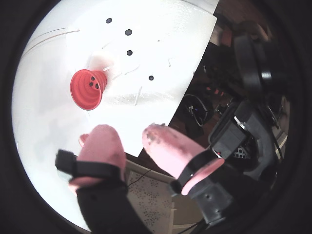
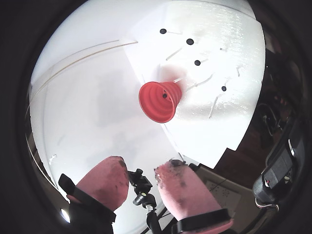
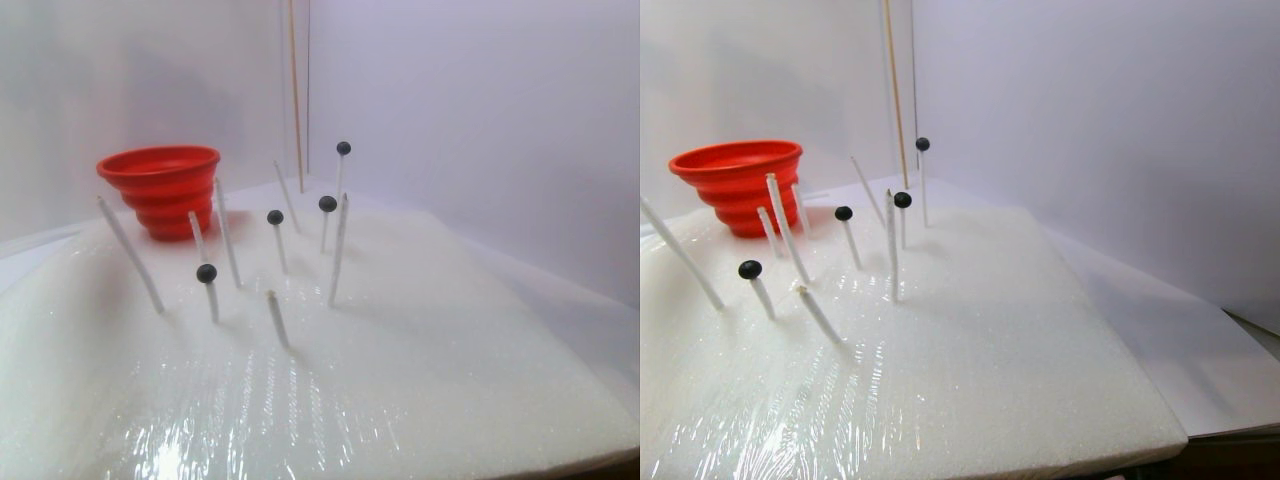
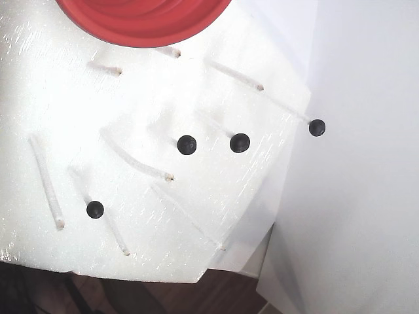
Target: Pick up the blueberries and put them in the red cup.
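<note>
The red cup (image 1: 87, 92) stands at the back of a white foam board (image 3: 420, 380); it also shows in the other wrist view (image 2: 155, 103) and at the top of the fixed view (image 4: 141, 16). Dark spots lie inside it; I cannot tell what they are. Several blueberries sit on top of thin white sticks: (image 4: 95, 209), (image 4: 186, 144), (image 4: 239, 142), (image 4: 317, 127), also seen from the side in the stereo pair view (image 3: 207, 272). My gripper (image 1: 129, 134) with pink fingers hangs high above the board's near edge, open and empty, far from the berries. It also shows in the other wrist view (image 2: 141, 168).
Several bare white sticks (image 3: 338, 250) lean up from the foam among the berries. The board's edge (image 1: 190, 73) drops off to dark clutter and black equipment (image 1: 243, 131). A black tripod head (image 2: 141, 187) shows below the fingers. A white wall stands behind.
</note>
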